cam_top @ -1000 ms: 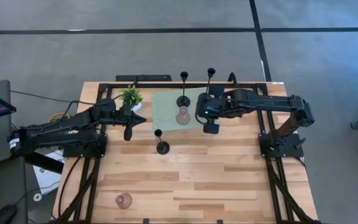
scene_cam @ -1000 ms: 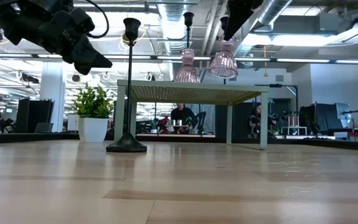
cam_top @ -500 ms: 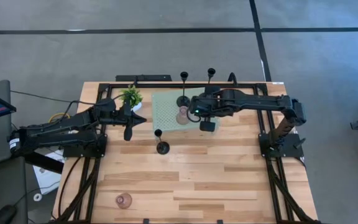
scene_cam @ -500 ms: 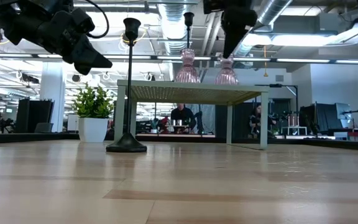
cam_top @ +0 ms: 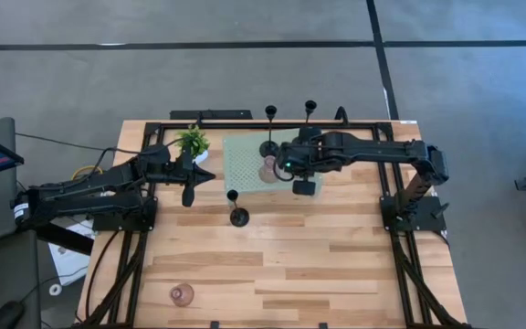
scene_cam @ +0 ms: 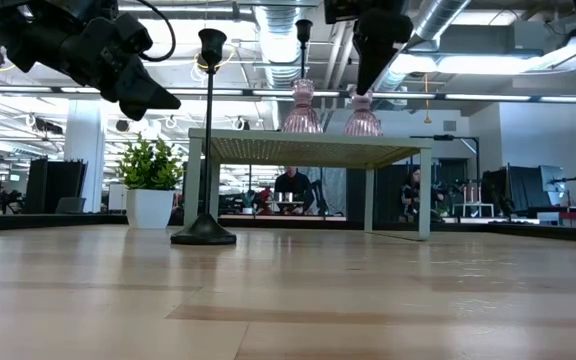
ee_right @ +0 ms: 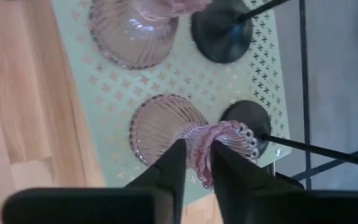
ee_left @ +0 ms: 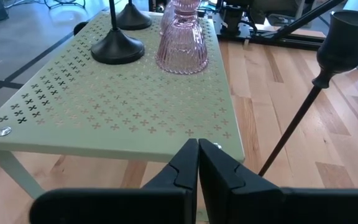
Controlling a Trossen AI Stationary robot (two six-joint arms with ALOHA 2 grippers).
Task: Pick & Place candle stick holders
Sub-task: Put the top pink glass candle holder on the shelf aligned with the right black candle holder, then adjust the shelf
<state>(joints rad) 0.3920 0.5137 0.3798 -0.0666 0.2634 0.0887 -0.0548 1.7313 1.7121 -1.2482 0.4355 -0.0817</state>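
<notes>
Two pink glass candle stick holders (scene_cam: 301,110) (scene_cam: 363,113) stand on the mint-green perforated stand (cam_top: 245,160), beside two black stemmed holders whose round bases (ee_right: 219,34) (ee_right: 246,118) rest on it. My right gripper (ee_right: 196,152) is over the stand, letting go of the right-hand pink holder. A third black holder (cam_top: 238,217) stands on the table in front of the stand. Another pink one (cam_top: 182,294) sits near the table's near-left edge. My left gripper (ee_left: 197,158) hangs shut above the table, left of the stand. My right gripper has the edge of the pink holder's beaded rim (ee_right: 236,140) between its two fingers. The fingers slant down on it from above and from the table's right. The holder stands upright, its wide foot (ee_right: 163,127) on the stand's top.
A small green potted plant (cam_top: 193,143) stands at the stand's left end. The stand's legs (scene_cam: 193,185) lift its top well above the wooden table (cam_top: 318,265). Black frame rails run along the table's sides.
My right gripper has gone down and a little toward the table's left with the pink holder. The holder hung tilted above the stand then. It now stands upright on the stand, next to the other pink one.
</notes>
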